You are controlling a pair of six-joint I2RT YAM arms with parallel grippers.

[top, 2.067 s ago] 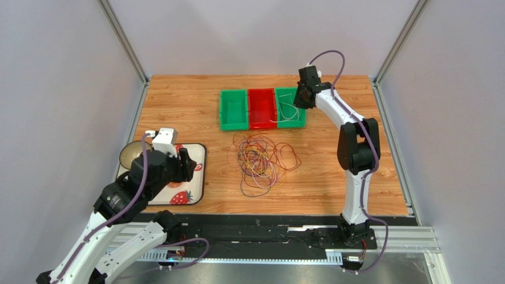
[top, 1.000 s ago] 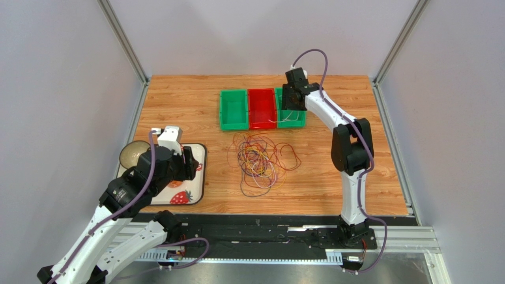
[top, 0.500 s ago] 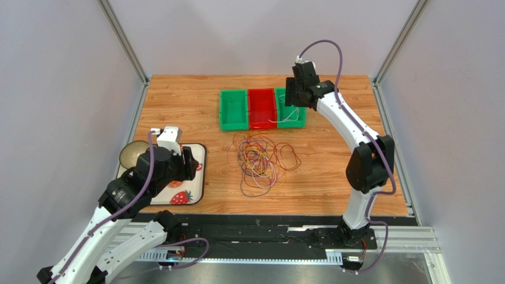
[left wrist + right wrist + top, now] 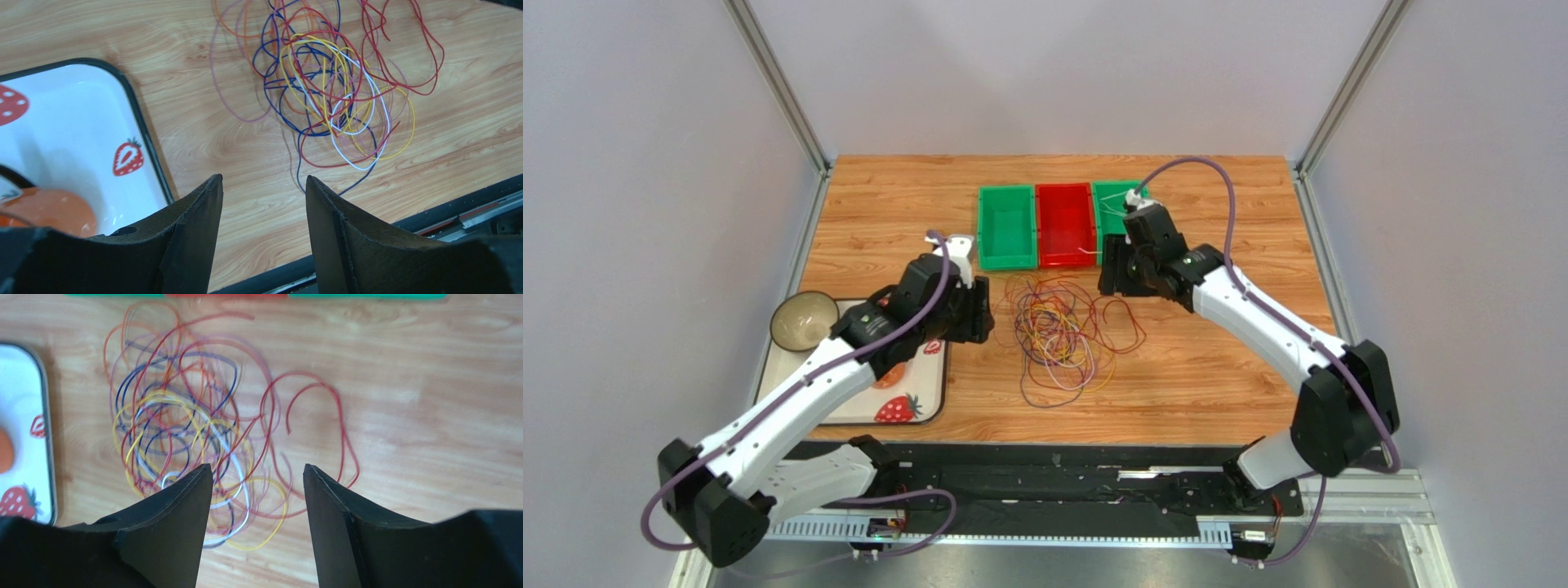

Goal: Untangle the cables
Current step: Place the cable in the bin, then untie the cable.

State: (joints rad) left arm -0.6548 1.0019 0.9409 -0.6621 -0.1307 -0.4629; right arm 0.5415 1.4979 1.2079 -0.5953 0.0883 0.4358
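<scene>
The cables (image 4: 1059,333) lie in one tangled heap of purple, yellow, white and red-orange loops on the wooden table, also seen in the left wrist view (image 4: 331,92) and the right wrist view (image 4: 196,435). My left gripper (image 4: 979,314) hovers just left of the heap, open and empty (image 4: 261,179), above bare wood near the heap's edge. My right gripper (image 4: 1113,272) is at the heap's far right side, open, with nothing between its fingers (image 4: 256,467). It hangs by the red loops.
Three bins stand in a row behind the heap: green (image 4: 1008,233), red (image 4: 1064,227) and a second green (image 4: 1117,195) partly hidden by the right arm. A strawberry-print tray (image 4: 923,395) and a bowl (image 4: 802,321) sit at the left. Something orange (image 4: 49,211) lies on the tray.
The left arm swung from over the tray to the heap's left edge. The right arm came back from over the right green bin to the heap's far right side. The left gripper stayed open, and the right one opened.
</scene>
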